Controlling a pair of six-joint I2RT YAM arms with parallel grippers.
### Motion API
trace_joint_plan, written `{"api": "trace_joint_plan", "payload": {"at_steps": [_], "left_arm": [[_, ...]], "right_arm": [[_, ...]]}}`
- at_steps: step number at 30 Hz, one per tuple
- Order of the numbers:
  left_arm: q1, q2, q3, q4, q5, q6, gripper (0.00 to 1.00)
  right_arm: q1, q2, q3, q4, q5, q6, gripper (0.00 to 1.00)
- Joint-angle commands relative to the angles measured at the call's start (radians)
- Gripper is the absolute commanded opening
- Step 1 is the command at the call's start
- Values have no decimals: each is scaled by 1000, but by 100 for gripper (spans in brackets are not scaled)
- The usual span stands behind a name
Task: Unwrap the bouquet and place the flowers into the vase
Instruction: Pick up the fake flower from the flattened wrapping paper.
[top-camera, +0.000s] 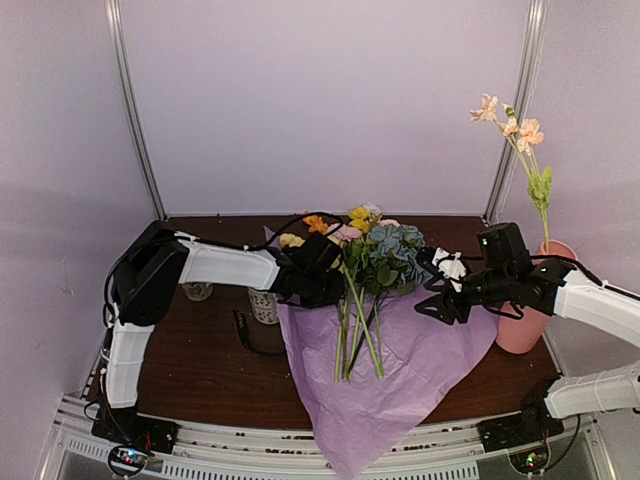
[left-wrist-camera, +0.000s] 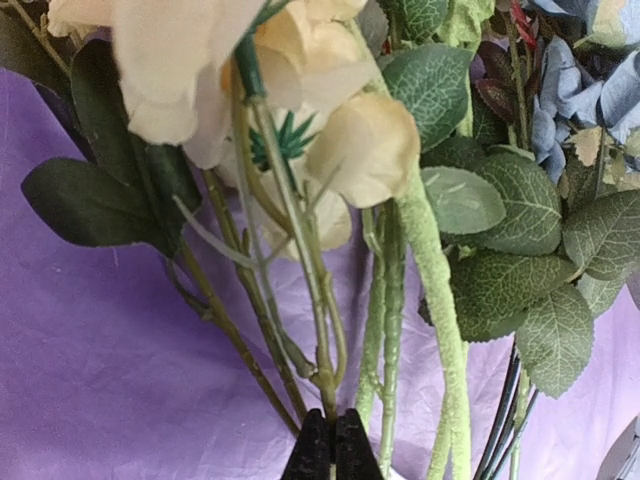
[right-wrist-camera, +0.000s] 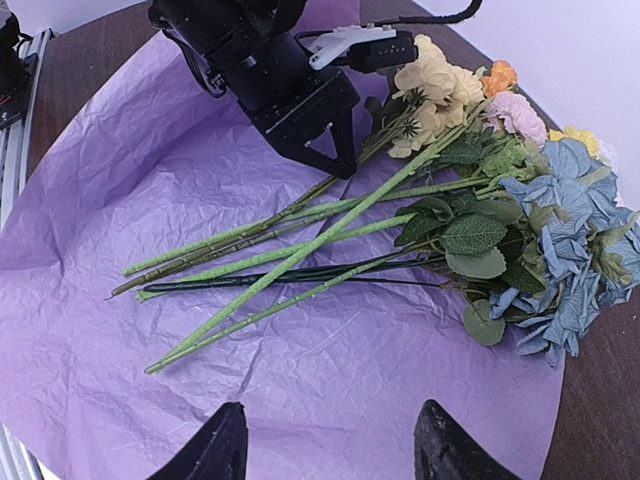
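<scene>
On the desk (top-camera: 200, 370), the lilac tissue paper (top-camera: 400, 390) lies spread flat and crinkled, so the flowers (right-wrist-camera: 520, 220) rest loose on it, fuzzy green stems fanned out. Your left hand (left-wrist-camera: 330, 445) is pinched shut on the cream-bloomed stem (left-wrist-camera: 322, 330), thin and wiry, likely to lift it free. Your right hand (right-wrist-camera: 330, 445) hangs open and empty above the paper. At right stands the matte pink vase (top-camera: 522, 335), one peach sprig (top-camera: 520, 135) upright inside.

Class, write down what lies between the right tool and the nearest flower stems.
Only bare, crinkled purple tissue paper lies between the right tool and the flower stems. The right wrist view shows it.
</scene>
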Motion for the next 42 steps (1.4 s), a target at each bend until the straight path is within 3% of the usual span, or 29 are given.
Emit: {"api": "trace_joint_plan", "payload": {"at_steps": [1,15,22,28,34,42], "left_arm": [[10,-63,-33,35,-21,45,0],[8,-375,-252,180,-27,198,0],[5,-528,-427,453,121,353,0],[0,-582,-505,644,345,443,0],[-17,-633,-554,760,420,461,0],[-31,-695,-591,856,454,440,0]], "right_arm": [[5,4,21,-2,11,-6,58],[5,9,21,-6,-1,-5,58],[6,0,27,0,-10,13,57],[4,-38,129,-55,-165,131,60],[4,46,352,-151,-258,212,68],[11,169,430,24,-383,493,72]]}}
